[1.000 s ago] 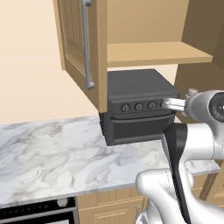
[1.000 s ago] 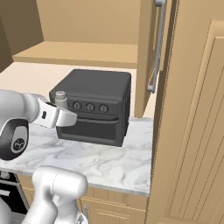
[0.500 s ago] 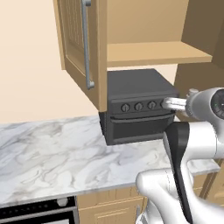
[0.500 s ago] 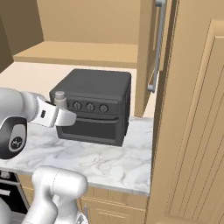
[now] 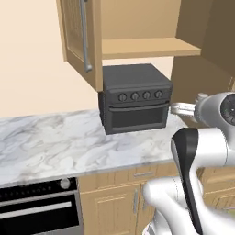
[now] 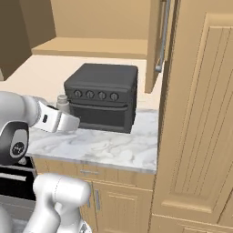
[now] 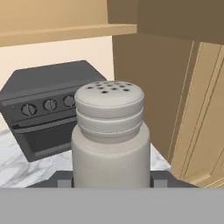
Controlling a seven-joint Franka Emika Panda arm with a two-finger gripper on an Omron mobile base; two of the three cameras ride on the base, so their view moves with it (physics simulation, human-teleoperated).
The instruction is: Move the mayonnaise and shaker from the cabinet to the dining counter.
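Tool (image 7: pixel 109 181) clamps the shaker (image 7: pixel 109 131) upright (so it won't spill, I judge) | held in air beside the toaster oven (image 5: pixel 135 103), above the marble tabletop (image 5: pixel 55 142) | you've cleared the cabinet (image 5: pixel 137 46); dining counter next.

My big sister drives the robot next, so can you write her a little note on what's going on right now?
Tool: shut on the shaker, held upright in front of the black oven above the marble counter.
Cabinet: door open, visible part of the shelf bare.
Mayonnaise: can't tell where from these pictures.
Done: shaker is out of the cabinet.
Left: carry the shaker to the dining counter and set it down; find the mayonnaise and check it gets there too.
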